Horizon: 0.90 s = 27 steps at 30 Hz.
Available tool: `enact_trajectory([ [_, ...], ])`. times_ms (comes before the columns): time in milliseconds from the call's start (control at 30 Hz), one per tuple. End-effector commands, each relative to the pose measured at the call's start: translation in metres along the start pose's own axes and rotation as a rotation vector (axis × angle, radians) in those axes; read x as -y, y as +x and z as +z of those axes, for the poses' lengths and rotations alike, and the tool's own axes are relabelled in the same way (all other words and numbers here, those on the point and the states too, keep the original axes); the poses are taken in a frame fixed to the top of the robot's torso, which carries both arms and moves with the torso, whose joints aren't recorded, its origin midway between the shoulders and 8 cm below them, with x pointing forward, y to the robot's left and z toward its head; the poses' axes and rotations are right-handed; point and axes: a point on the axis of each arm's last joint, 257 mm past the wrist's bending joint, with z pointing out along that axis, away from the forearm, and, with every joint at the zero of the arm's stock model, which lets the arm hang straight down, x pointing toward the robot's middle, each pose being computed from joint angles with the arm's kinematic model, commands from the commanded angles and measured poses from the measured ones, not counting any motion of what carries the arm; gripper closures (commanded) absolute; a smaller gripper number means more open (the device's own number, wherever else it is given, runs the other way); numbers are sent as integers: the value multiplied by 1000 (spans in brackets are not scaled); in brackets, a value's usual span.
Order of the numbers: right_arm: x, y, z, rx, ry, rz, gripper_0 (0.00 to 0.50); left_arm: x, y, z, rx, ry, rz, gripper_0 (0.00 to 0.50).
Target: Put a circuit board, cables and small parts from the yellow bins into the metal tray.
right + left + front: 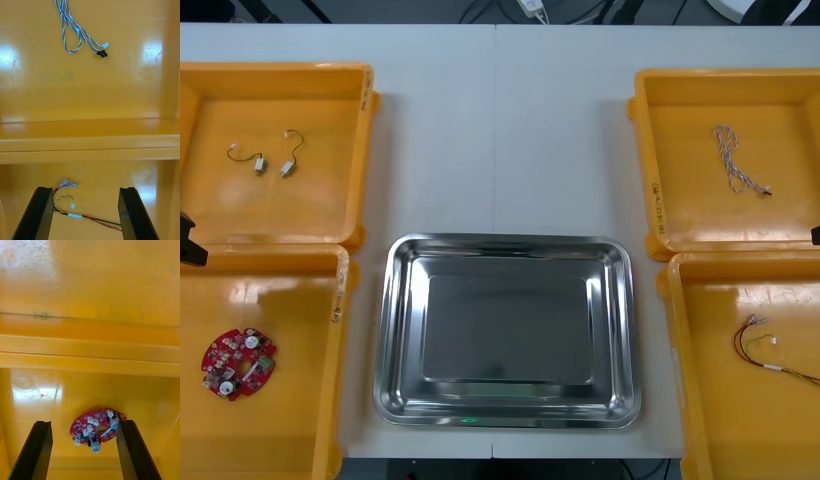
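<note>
Closest to me, my left gripper point(84, 423) hangs over the near left yellow plastic bin point(290, 440), fingers spread apart with nothing between them. The round red circuit board point(95, 427), studded with small white components, lies flat on the glossy floor just below. Watch this: the board sits nearer one finger than the other, so a straight drop could land that finger on top of it, and a flat board on slick plastic may skate away as I close. On the other side, my right gripper point(86, 189) hovers above the near right yellow bin point(720, 420), fingers likewise wide and empty, with the thin red and yellow cable point(75, 215) lying loose between them and trailing out past one finger. I reckon the danger there is pinching a single strand, or lifting with a dangling tail that snags the bin wall. Between the two bins sits the shiny rectangular metal tray point(405, 330), nothing in it; its raised rim and the bin walls are what any carry must clear. Further out, the double ridge point(90, 144) where each near bin meets its far neighbour blocks a low reach. Beyond it, two small metal parts point(260, 166) with short wires lie close together in the far left bin point(310, 215), and the twisted blue and white cable point(77, 30) lies in the far right bin point(700, 215), all on the light table point(500, 130).
</note>
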Motion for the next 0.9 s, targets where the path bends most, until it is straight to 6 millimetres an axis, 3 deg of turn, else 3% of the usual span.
enact_trajectory([
  [33,4,-6,-10,38,10,-39,0,-9,-6,-12,7,-36,60,0],
  [900,4,-6,-10,38,10,-39,0,-9,-6,-12,7,-36,60,0],
])
